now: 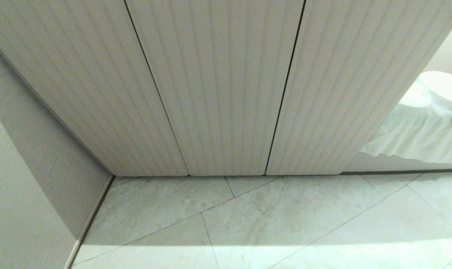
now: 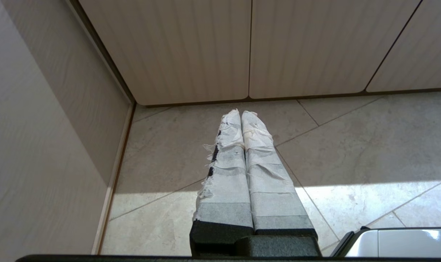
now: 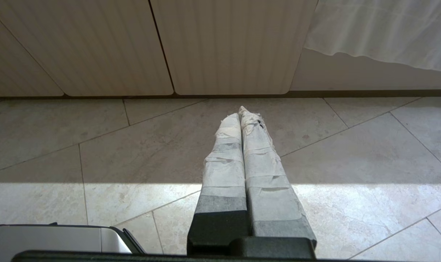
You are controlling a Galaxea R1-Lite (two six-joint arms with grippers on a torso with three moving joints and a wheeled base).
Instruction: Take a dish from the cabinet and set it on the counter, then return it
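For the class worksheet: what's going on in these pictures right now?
Nothing is being handled yet. The robot faces the cabinet, whose fluted doors are all closed, so no dish shows. The left gripper and right gripper are both shut and empty, hanging over the tiled floor short of the doors. A white cloth hangs to the right.

the cabinet (image 1: 218, 86) is a low pale beige cupboard with vertically fluted doors, all shut. three door fronts show in the head view, parted by thin dark gaps, their lower corners rounded. it stands on the tiled floor (image 1: 285, 216), its left end running into a corner against a side wall (image 1: 31, 179). the dish is not in sight.
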